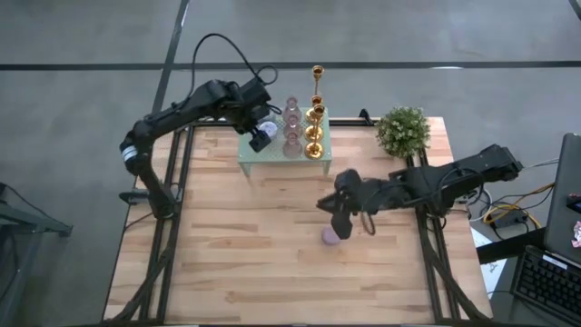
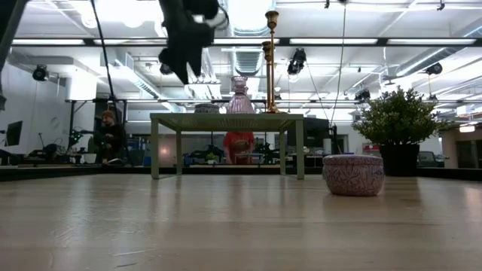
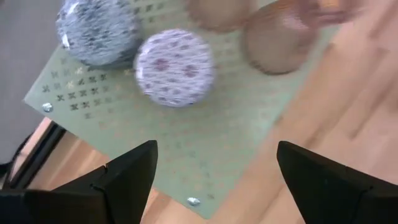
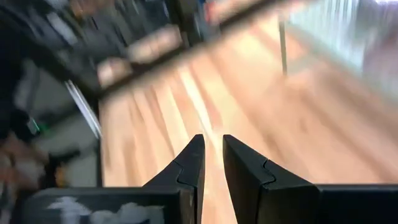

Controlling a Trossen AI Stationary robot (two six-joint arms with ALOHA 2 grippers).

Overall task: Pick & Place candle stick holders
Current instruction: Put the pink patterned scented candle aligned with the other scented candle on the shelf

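A pale green mesh rack (image 1: 272, 159) stands at the table's far middle. On it stand gold candlesticks (image 1: 315, 118), pink glass holders (image 1: 291, 127), a blue-white squat holder (image 3: 99, 31) and a mauve squat holder (image 3: 174, 67). My left gripper (image 3: 214, 165) is open and empty above the rack's near left part (image 1: 259, 134). Another mauve squat holder (image 1: 330, 236) rests on its base on the table, and it also shows in the low view (image 2: 353, 175). My right gripper (image 1: 336, 218) hovers just beyond it, its fingers (image 4: 211, 149) nearly closed on nothing.
A bushy potted plant (image 1: 404, 130) stands at the far right, next to the rack. The wooden table (image 1: 236, 263) is bare across its near half but for the mauve squat holder. People sit in the room beyond the table (image 2: 109, 135).
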